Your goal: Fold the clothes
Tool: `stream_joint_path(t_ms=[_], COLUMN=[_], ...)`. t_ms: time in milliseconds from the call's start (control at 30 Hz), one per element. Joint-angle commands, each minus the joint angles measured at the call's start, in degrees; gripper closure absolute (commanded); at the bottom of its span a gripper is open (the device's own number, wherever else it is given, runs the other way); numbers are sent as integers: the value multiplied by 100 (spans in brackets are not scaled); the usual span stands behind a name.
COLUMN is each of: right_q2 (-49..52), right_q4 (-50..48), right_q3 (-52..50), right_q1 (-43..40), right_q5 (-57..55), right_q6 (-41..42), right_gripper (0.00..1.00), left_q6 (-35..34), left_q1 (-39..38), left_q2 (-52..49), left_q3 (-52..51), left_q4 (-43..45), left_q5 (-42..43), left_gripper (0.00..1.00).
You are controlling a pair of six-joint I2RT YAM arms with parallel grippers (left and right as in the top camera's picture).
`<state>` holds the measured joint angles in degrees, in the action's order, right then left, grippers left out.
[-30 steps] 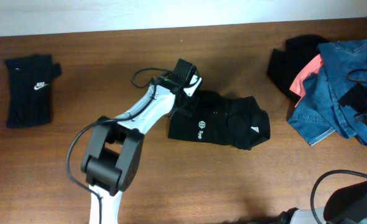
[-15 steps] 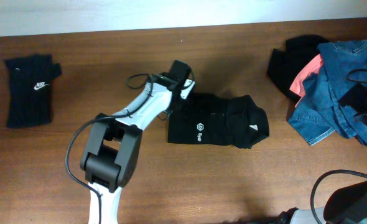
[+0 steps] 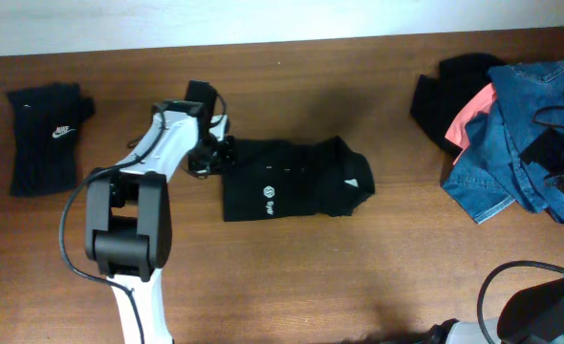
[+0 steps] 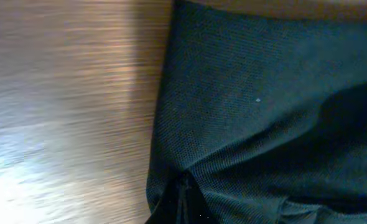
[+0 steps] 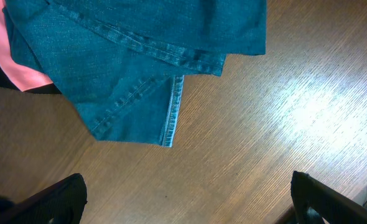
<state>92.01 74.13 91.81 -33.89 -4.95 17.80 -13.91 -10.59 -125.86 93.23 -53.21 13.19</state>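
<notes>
Wood table (image 3: 311, 277) is holding the folded black shirt (image 3: 282, 182) at centre; left tool (image 3: 213, 153) is pinching its left edge, probably repositioning it. Right tool (image 5: 183, 205) is hanging wide open, empty. Next: release cleanly.

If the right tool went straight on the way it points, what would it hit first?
Probably the bare table, just short of the jeans hem: the open right tool faces wood between its fingers. Depth is unclear, so the denim might come first.
</notes>
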Motion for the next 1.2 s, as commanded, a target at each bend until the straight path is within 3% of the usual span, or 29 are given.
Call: stream_joint_path(t_ms=[0, 367, 467, 600, 800, 1000, 1167], right_q2=[26, 26, 26, 26, 26, 26, 26], right_q4=[0, 0, 0, 2, 2, 0, 0], right_q3=[13, 13, 13, 13, 13, 13, 13], right_q1=[-26, -26, -26, -26, -26, -26, -26], right_q5=[-70, -70, -70, -72, -72, -70, -72], right_q6=[26, 26, 26, 26, 26, 26, 26], right_gripper=[1, 1, 1, 1, 2, 2, 1], left_q6=[-645, -426, 68, 1482, 1574, 2138, 2124], left_q1=[354, 699, 660, 529, 350, 61, -181], left_q2=[256, 1047, 1043, 1043, 1014, 866, 844], left_q3=[-208, -219, -271, -317, -656, -1292, -1624], left_q4=[-118, -404, -186, 61, 597, 1351, 1403], left_q5=[-807, -1510, -1126, 116, -227, -210, -203], left_gripper=[100, 99, 100, 99, 100, 100, 100])
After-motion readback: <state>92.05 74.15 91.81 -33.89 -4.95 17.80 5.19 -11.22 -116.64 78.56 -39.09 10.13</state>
